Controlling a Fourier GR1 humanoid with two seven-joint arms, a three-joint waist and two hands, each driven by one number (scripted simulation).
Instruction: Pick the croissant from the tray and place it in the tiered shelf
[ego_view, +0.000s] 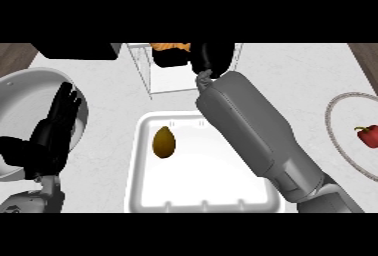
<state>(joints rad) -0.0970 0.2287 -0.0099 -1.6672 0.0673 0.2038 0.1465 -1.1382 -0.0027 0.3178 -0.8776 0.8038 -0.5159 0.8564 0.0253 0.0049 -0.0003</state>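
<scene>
Your tabletop is pale marbled white, with a strip of brown wood showing at the upper left and upper right corners. A white tray sits low in the middle, and a brown oval item lies in its left half. At the far right you have a round plate carrying a red pepper. At the left, a large white round dish lies under your left arm.

The tiered shelf, a pale wire frame, stands at the top centre, just beyond the tray. Your right forearm runs diagonally over the tray's right side up to it, and your right hand is at the shelf, its dark fingers curled around the croissant. Only an orange-brown edge of the croissant shows above those fingers, right at the upper limit of the view, within the shelf's frame. You cannot tell whether it rests on a tier or hangs in the grip.

Your left hand rests over the white dish, fingers straight and spread, pointing up, holding nothing.
</scene>
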